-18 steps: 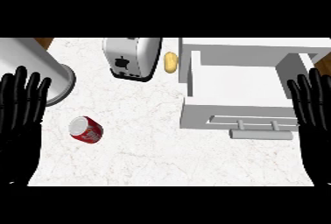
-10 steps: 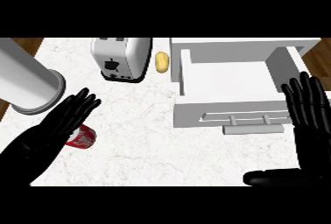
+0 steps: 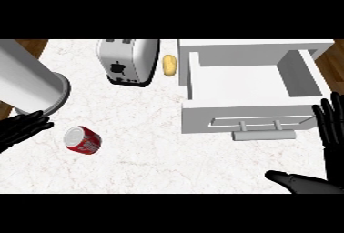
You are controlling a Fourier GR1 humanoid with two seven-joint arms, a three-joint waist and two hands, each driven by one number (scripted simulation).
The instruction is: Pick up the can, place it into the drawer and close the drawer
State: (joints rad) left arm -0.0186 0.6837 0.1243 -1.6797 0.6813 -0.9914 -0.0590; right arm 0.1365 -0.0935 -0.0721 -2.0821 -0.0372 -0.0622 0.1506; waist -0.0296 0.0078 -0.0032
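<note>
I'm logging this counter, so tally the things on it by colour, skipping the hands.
Red: 1, can
Yellow: 1, oval item
White or grey: 3, toaster, tall cylinder, open drawer
Total: 5

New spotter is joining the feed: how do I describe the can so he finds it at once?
Start on the white marble counter and go to its left side, where a tall grey cylinder stands. Just below that in the head view, beside the left hand, is the can. It is small and the only red thing there, with a silver top.
</note>
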